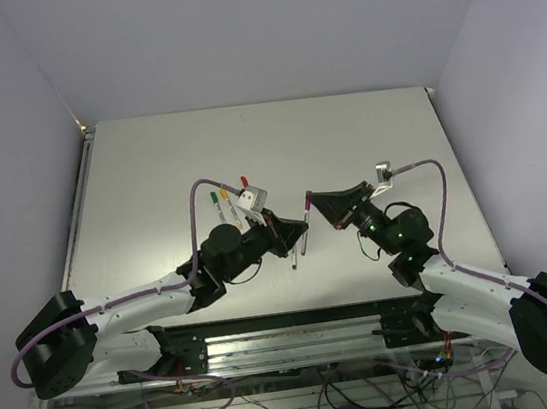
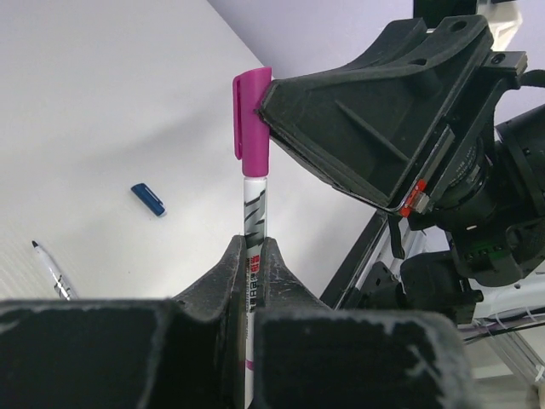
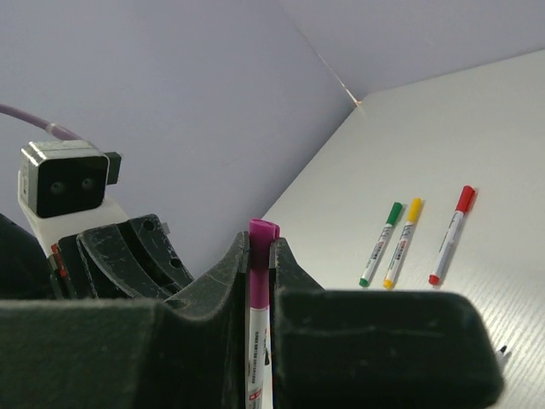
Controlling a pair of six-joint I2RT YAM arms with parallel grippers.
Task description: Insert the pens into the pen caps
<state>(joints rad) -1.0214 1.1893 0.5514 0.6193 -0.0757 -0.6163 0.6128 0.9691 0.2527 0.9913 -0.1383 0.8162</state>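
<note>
- Top view: the left gripper (image 1: 298, 227) and right gripper (image 1: 312, 203) meet over the middle of the table (image 1: 364, 122).
- The purple cap (image 1: 307, 199) shows as a small speck at the right fingertips. The fingers are too small and dark here to tell how they stand.
- A thin pale line runs near-left from under the left fingertips. Whether it is the held pen or another one lying on the table cannot be told.
- Farther left lie the green pen (image 1: 215, 203), yellow pen (image 1: 226, 201) and red pen (image 1: 246, 182), all capped. The near ends of the green and red pens are hidden behind the left wrist.
- Left wrist view: the left fingers are closed tight on the barrel of a pen (image 2: 255, 201). Its lower end is cut off. The purple cap sits over its tip, one side covered by the right fingers.
- A blue cap (image 2: 148, 199) lies loose on the table, with a bare pen (image 2: 49, 267) near it, partly cut off.
- Right wrist view: the right fingers are pinched on the purple cap, only its top edge and a strip between them showing.
</note>
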